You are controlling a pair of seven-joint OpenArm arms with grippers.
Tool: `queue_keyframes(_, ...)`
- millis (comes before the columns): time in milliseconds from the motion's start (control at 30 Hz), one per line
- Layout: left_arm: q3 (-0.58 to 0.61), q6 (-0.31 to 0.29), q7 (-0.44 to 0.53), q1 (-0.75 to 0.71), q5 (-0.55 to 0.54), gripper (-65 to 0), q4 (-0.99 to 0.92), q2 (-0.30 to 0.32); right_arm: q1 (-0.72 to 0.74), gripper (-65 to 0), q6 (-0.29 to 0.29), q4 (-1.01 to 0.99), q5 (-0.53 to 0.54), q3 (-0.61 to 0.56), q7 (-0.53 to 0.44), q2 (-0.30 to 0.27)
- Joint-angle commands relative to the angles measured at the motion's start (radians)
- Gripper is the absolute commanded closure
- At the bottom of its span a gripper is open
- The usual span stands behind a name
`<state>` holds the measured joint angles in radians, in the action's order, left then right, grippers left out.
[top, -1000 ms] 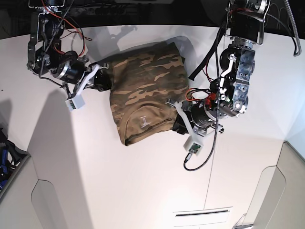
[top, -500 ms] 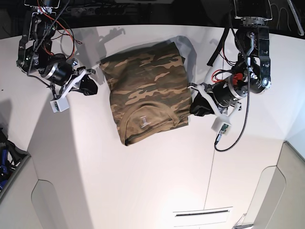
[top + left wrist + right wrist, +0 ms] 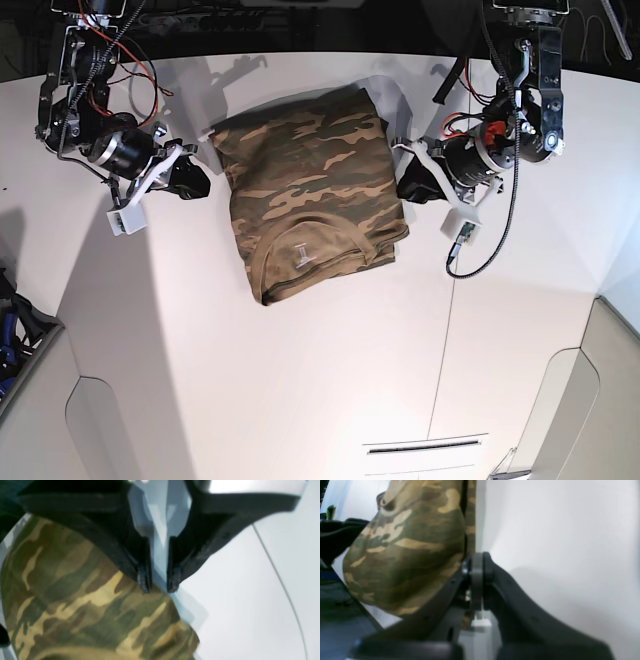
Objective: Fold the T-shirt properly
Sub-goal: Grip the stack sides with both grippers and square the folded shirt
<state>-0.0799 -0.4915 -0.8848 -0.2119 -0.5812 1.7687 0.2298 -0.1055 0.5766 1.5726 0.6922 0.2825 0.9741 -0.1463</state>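
Note:
The camouflage T-shirt (image 3: 310, 190) lies folded into a rough rectangle on the white table (image 3: 300, 380), collar and white neck label (image 3: 303, 254) towards the front. My left gripper (image 3: 405, 190) is at the shirt's right edge; in the left wrist view the gripper (image 3: 158, 585) is slightly open, tips just over the cloth edge (image 3: 87, 610), holding nothing. My right gripper (image 3: 195, 182) is just off the shirt's left edge. In the right wrist view this gripper (image 3: 476, 562) is shut and empty, with the shirt (image 3: 407, 545) beyond it.
A thin seam (image 3: 440, 350) runs across the table in front of the left arm and shows in the left wrist view (image 3: 275, 575). A slot (image 3: 425, 447) is near the front edge. Blue items (image 3: 8, 320) lie beyond the table's left edge.
Both grippers have pulled back from the shirt's sides. Since then the left gripper has moved up along the shirt's right edge; the right gripper has hardly moved. The shirt lies still.

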Motion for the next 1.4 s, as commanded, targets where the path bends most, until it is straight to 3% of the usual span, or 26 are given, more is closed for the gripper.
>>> queue_keyframes(0, -0.003, -0.006, 0.02, 0.006, -0.022, -11.8, 0.014, 0.0, 0.008, 0.0, 0.007, 0.019, 0.026, 0.004, -0.011, -0.005)
queue_keyframes(433, 0.008, -0.006, 0.098, 0.048, -0.021, -11.8, -0.12, -0.019, 0.008, 0.0, 0.007, 0.005, 0.026, 0.003, -0.016, 0.006)
queue_keyframes(933, 0.176, 0.043, 0.146, 0.31, 0.012, -11.8, -0.388, -0.02, 0.048, 0.0, 0.007, -0.111, -0.04, -0.047, -0.081, 0.116)
queue_keyframes(1133, 0.182, 0.045, 0.123, 0.348, 0.032, -11.8, -0.392, -0.015, 0.099, 0.0, 0.007, -0.163, -0.076, -0.062, -0.083, 0.109)
queue_keyframes(1367, 0.095, 0.024, 0.045, 0.287, 0.032, -11.8, -0.233, 0.023, 0.105, 0.0, 0.007, -0.111, -0.073, -0.062, 0.002, 0.033)
